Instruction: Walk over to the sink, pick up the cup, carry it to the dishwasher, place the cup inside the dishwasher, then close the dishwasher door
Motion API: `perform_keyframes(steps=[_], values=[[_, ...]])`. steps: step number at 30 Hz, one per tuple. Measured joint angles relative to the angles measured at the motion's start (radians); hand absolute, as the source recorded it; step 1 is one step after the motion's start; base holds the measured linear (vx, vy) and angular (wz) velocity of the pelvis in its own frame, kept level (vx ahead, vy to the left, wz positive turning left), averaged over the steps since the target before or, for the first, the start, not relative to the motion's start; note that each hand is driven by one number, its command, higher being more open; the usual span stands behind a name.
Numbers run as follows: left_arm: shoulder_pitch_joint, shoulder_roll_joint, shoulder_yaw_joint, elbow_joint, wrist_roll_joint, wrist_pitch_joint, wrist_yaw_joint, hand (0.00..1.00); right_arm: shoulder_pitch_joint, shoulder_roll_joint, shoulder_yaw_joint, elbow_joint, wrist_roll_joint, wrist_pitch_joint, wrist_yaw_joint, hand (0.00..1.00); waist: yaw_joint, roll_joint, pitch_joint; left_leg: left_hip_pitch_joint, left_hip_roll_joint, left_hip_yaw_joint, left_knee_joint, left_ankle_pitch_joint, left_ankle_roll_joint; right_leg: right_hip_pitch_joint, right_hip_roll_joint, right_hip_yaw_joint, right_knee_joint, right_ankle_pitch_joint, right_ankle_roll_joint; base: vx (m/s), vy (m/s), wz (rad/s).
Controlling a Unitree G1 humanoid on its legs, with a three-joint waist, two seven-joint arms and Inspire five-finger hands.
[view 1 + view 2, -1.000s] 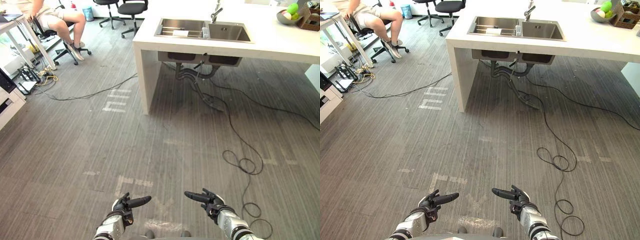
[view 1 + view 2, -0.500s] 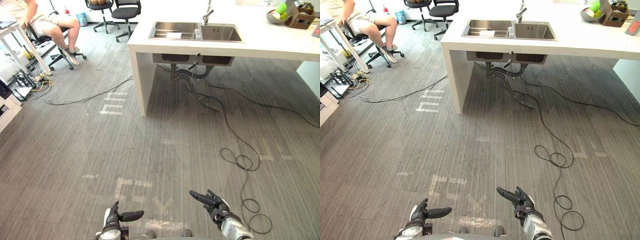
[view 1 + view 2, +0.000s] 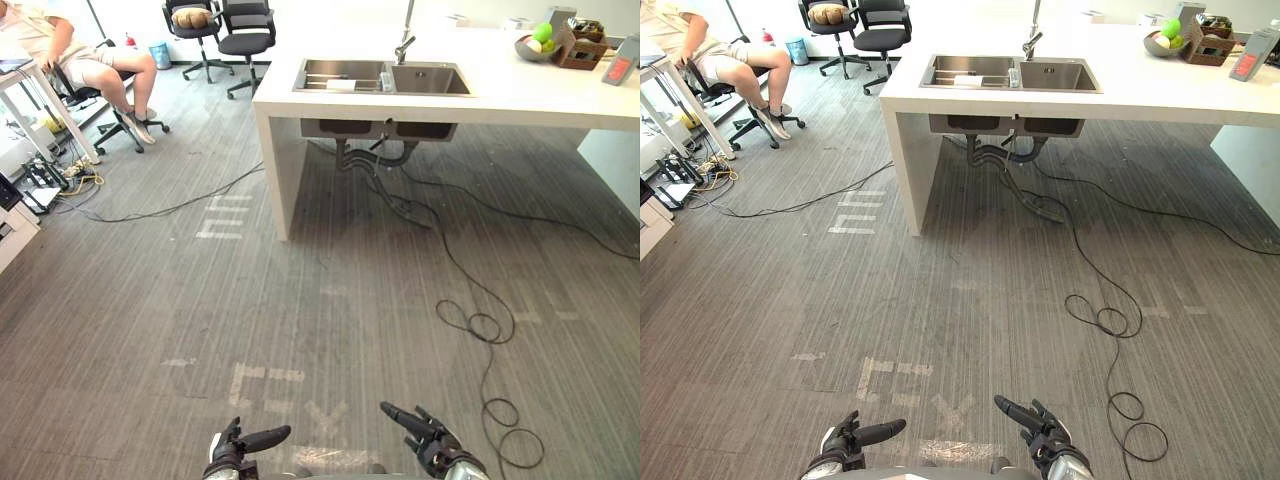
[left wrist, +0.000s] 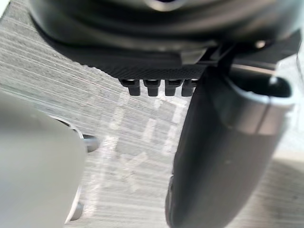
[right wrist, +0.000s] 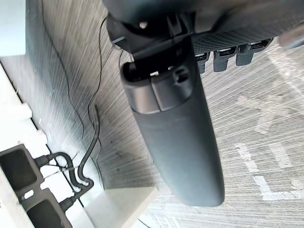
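My hands: left hand (image 3: 230, 452) and right hand (image 3: 432, 445) low in front of me, fingers straight, holding nothing
The cup (image 3: 387, 80): likely the small thing at the divider of the sink (image 3: 432, 78) — too small to be sure
Progress: well short of the sink — pickup, carry, placing and door-closing all left

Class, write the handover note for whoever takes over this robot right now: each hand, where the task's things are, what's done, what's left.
Left hand: open, empty, low in front of the body.
Right hand: open, empty, low beside it.
Sink: in the white counter ahead, across open carpet. A small clear thing at its divider is probably the cup, but it is too small to be sure.
Done: nothing grasped; the robot is well short of the sink.
Left: walk up, pick up the cup, carry it to the dishwasher, place it inside, close the door.
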Motion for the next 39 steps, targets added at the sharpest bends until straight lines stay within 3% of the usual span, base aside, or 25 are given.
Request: perform_keyframes(steps=[3,8,9,10,11,14,17,19,20,21,22,23,24,25,26,28,29,31,33,35,36,37,38,39], values=[[-0.009,-0.001,-0.001,-0.001,-0.005,-0.007,-0.022,1.0,-0.007,0.008,0.0,-0.006,0.0,-0.015,0.006,1.0,-0.001,-0.005,0.008,-0.039,-0.01,0.001,0.064,-0.04,0.02,-0.038,-0.026,0.0,0.078,-0.04,0.008,-0.12,0.039,0.06],[-0.008,0.006,0.0,-0.02,-0.044,-0.007,-0.035,1.0,-0.024,0.031,-0.001,-0.046,0.0,-0.018,0.01,1.0,-0.003,-0.016,0.015,-0.041,-0.024,-0.006,0.091,-0.051,0.033,-0.05,-0.051,-0.019,0.111,-0.062,0.015,-0.04,0.026,0.07],[-0.009,0.008,-0.001,-0.03,-0.044,-0.007,-0.036,1.0,-0.03,0.034,-0.004,-0.05,0.0,-0.019,0.011,1.0,-0.003,-0.02,0.018,-0.039,-0.025,-0.01,0.098,-0.058,0.039,-0.048,-0.059,-0.029,0.12,-0.061,0.031,0.03,0.005,0.11],[-0.023,0.003,-0.001,-0.045,-0.059,-0.007,-0.037,1.0,-0.047,0.034,-0.019,-0.051,0.001,-0.02,0.017,1.0,-0.008,-0.016,0.036,-0.024,-0.023,-0.026,0.113,-0.07,0.048,-0.082,-0.081,-0.055,0.245,-0.064,0.097,0.0,0.001,0.3],[-0.044,-0.003,-0.006,-0.051,-0.084,-0.006,-0.035,1.0,-0.05,0.035,-0.025,-0.062,0.001,-0.02,0.028,1.0,-0.018,-0.02,0.046,-0.02,-0.013,-0.046,0.149,-0.09,0.054,-0.136,-0.093,-0.066,0.357,-0.076,0.105,0.01,-0.022,0.37],[-0.065,-0.002,-0.012,-0.11,-0.143,-0.004,-0.031,1.0,-0.047,0.033,-0.025,-0.112,0.001,-0.02,0.054,1.0,-0.026,-0.015,0.065,-0.01,0.029,-0.072,0.234,-0.154,0.038,-0.186,-0.06,-0.061,0.234,-0.058,0.095,0.05,-0.037,0.27],[-0.073,-0.006,-0.013,-0.157,-0.171,-0.005,-0.031,1.0,-0.043,0.032,-0.041,-0.142,0.001,-0.022,0.068,1.0,-0.032,-0.029,0.063,-0.02,0.029,-0.093,0.315,-0.226,0.017,-0.19,-0.061,-0.064,0.049,-0.001,0.087,0.16,-0.111,0.23],[-0.077,-0.003,-0.013,-0.157,-0.179,-0.005,-0.031,1.0,-0.037,0.032,-0.043,-0.149,0.001,-0.016,0.068,1.0,-0.03,-0.036,0.051,-0.018,0.024,-0.113,0.341,-0.272,-0.003,-0.189,-0.067,-0.061,0.023,0.015,0.061,0.27,-0.198,0.25],[-0.082,-0.004,-0.013,-0.157,-0.179,-0.005,-0.031,1.0,-0.036,0.032,-0.054,-0.151,0.002,-0.013,0.07,1.0,-0.03,-0.032,0.049,-0.018,0.031,-0.134,0.345,-0.288,-0.012,-0.196,-0.062,-0.068,0.037,0.047,0.019,0.37,-0.284,0.56],[-0.088,-0.004,-0.013,-0.158,-0.179,-0.006,-0.031,1.0,-0.033,0.032,-0.069,-0.151,0.004,-0.003,0.07,1.0,-0.035,-0.021,0.049,-0.014,0.048,-0.171,0.338,-0.3,-0.02,-0.203,-0.054,-0.086,0.082,0.055,0.001,0.3,-0.236,0.63],[-0.087,-0.002,-0.012,-0.156,-0.179,-0.006,-0.031,1.0,-0.027,0.033,-0.079,-0.151,0.004,0.005,0.07,1.0,-0.038,-0.018,0.041,-0.006,0.051,-0.187,0.311,-0.302,-0.022,-0.209,-0.05,-0.092,0.107,0.056,-0.01,0.42,-0.312,0.83],[-0.079,-0.002,-0.009,-0.151,-0.179,-0.006,-0.028,1.0,-0.01,0.029,-0.082,-0.152,0.007,0.017,0.07,1.0,-0.044,-0.02,0.018,0.022,0.064,-0.21,0.32,-0.321,-0.007,-0.204,-0.048,-0.112,0.133,0.061,-0.05,0.52,-0.272,0.74],[-0.075,-0.026,-0.006,-0.148,-0.179,-0.011,-0.029,1.0,-0.009,0.0,-0.091,-0.137,0.034,0.024,0.068,1.0,-0.044,0.029,0.0,-0.06,0.107,-0.232,0.664,-0.303,-0.071,-0.213,-0.018,-0.15,0.217,-0.032,-0.088,0.63,-0.31,0.59],[-0.072,-0.029,-0.004,-0.147,-0.179,-0.012,-0.029,1.0,-0.009,-0.004,-0.092,-0.133,0.037,0.024,0.067,1.0,-0.043,0.038,-0.005,-0.07,0.114,-0.23,0.714,-0.278,-0.091,-0.21,-0.01,-0.153,0.23,-0.047,-0.09,0.7,-0.275,0.3],[-0.069,-0.035,-0.01,-0.14,-0.177,-0.013,-0.03,1.0,-0.008,-0.011,-0.097,-0.124,0.04,0.024,0.068,1.0,-0.048,0.054,-0.011,-0.113,0.153,-0.217,0.83,-0.184,-0.137,-0.187,0.013,-0.166,0.256,-0.099,-0.099,0.49,-0.176,-0.01],[-0.069,-0.035,-0.012,-0.132,-0.177,-0.019,-0.028,1.0,-0.008,-0.015,-0.098,-0.103,0.038,0.024,0.069,1.0,-0.046,0.051,-0.005,-0.181,0.188,-0.204,0.989,0.049,-0.116,-0.119,0.047,-0.158,0.235,-0.142,-0.128,0.61,-0.22,-0.13],[-0.07,-0.033,-0.012,-0.133,-0.179,-0.019,-0.023,1.0,-0.009,-0.015,-0.102,-0.086,0.038,0.023,0.068,1.0,-0.045,0.048,0.012,-0.237,0.186,-0.208,1.101,0.014,-0.113,-0.057,0.063,-0.153,0.212,-0.167,-0.15,0.59,-0.191,-0.18],[-0.07,-0.034,-0.012,-0.154,-0.18,-0.019,-0.011,1.0,-0.004,-0.017,-0.109,-0.075,0.039,0.023,0.068,1.0,-0.045,0.036,0.04,-0.338,0.149,-0.199,1.172,-0.078,-0.108,0.042,0.07,-0.148,0.162,-0.181,-0.153,0.53,-0.126,-0.21],[-0.067,-0.032,-0.012,-0.197,-0.177,-0.02,-0.006,1.0,-0.006,-0.016,-0.113,-0.073,0.043,0.024,0.069,1.0,-0.018,0.013,0.053,-0.434,0.113,-0.132,1.04,-0.127,-0.099,0.122,0.062,-0.117,0.083,-0.179,-0.15,0.5,-0.075,-0.43],[-0.06,-0.035,-0.012,-0.272,-0.175,-0.036,0.015,1.0,-0.009,-0.027,-0.074,-0.09,0.075,0.026,0.065,1.0,0.01,0.003,0.062,-0.491,0.096,-0.041,0.663,-0.119,-0.083,0.2,0.058,-0.076,0.011,-0.187,-0.127,0.51,-0.017,-0.53],[-0.058,-0.035,-0.011,-0.287,-0.175,-0.045,0.02,1.0,-0.008,-0.025,-0.072,-0.096,0.081,0.027,0.063,1.0,0.016,0.004,0.063,-0.488,0.087,-0.033,0.552,-0.094,-0.079,0.22,0.058,-0.066,0.006,-0.196,-0.111,0.55,0.033,-0.43],[-0.055,-0.035,-0.011,-0.319,-0.176,-0.065,0.031,1.0,-0.004,-0.023,-0.08,-0.111,0.085,0.03,0.057,1.0,0.019,0.015,0.068,-0.455,0.068,-0.029,0.323,0.011,-0.057,0.267,0.067,-0.052,0.001,-0.216,-0.079,0.67,0.109,-0.33],[-0.04,-0.039,-0.012,-0.355,-0.176,-0.095,0.035,1.0,0.004,-0.023,-0.08,-0.118,0.111,0.033,0.053,1.0,0.02,0.05,0.059,-0.429,0.072,-0.012,0.16,0.171,-0.041,0.306,0.104,-0.019,0.005,-0.237,-0.066,0.68,0.152,-0.36],[-0.025,-0.045,-0.012,-0.375,-0.175,-0.115,0.035,1.0,0.013,-0.027,-0.08,-0.122,0.122,0.034,0.054,1.0,0.028,0.089,0.037,-0.424,0.09,-0.008,0.126,0.231,-0.029,0.321,0.134,0.002,0.012,-0.251,-0.061,0.68,0.236,-0.36]])
